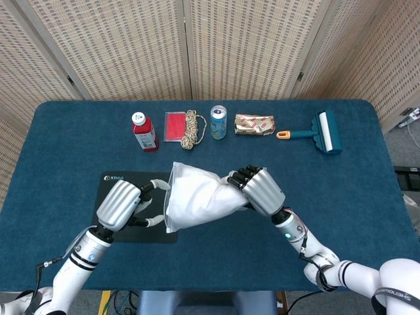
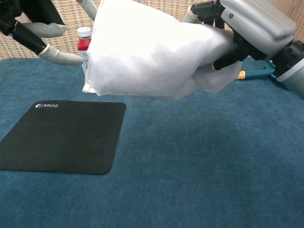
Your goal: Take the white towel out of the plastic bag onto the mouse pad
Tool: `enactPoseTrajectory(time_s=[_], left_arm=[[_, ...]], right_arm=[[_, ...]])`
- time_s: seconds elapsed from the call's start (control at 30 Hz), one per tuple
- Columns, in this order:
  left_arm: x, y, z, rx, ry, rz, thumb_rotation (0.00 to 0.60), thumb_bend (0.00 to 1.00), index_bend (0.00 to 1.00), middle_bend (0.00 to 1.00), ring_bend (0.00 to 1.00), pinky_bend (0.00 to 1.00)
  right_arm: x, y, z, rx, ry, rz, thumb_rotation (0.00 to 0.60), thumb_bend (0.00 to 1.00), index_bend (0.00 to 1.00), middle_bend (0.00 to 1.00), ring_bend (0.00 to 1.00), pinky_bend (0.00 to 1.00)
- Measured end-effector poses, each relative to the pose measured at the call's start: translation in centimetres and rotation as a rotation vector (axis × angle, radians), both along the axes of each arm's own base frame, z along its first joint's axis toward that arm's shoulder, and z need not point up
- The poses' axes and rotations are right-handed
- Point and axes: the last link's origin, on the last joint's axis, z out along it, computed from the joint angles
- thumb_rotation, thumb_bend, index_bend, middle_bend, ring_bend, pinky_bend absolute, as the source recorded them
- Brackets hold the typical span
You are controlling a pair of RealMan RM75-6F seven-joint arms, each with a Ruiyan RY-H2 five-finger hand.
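My right hand [image 1: 261, 191] [image 2: 254, 31] grips the closed end of a clear plastic bag [image 1: 197, 197] [image 2: 152, 52] and holds it in the air, with the white towel still inside. The bag's mouth points left, toward my left hand [image 1: 125, 205] [image 2: 38, 26]. That hand hovers above the black mouse pad [image 1: 111, 184] [image 2: 57, 137], fingers spread, their tips close to the bag's mouth. Whether they touch the bag I cannot tell.
Along the table's far side stand a red bottle [image 1: 144, 131] [image 2: 83, 34], a red card [image 1: 174, 126], a rope coil [image 1: 191, 128], a can [image 1: 218, 122], a snack packet [image 1: 254, 124] and a lint roller [image 1: 319, 132].
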Motion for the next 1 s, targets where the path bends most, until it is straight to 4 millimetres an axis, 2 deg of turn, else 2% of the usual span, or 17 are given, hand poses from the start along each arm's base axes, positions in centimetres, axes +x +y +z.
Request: enactPoseTrajectory(time_s=[0.53,0.73,1.0], left_arm=[[0.9,0.2,-0.5,-0.059,0.012,0.006,0.6,0.0,0.35,1.0,0.88,1.0],[1.2,0.2,-0.4,-0.067,-0.007,0.006,0.6,0.0,0.42,1.0,0.89,1.0],[1.7,0.1,-0.5,-0.067,-0.033,-0.013,0.6,0.0,0.47,1.0,0.9,1.0]], right_arm=[[0.8,0.0,0.0,0.002,-0.041,0.026,0.6,0.63,0.5,0.65,0.61,0.72],[1.0,0.1,-0.3,0.01,-0.048,0.031,0.6,0.63,0.5,0.65,0.61,0.72],[1.5,0.1,-0.6,0.021,-0.057,0.042,0.6,0.63,0.5,0.65,0.61,0.72]])
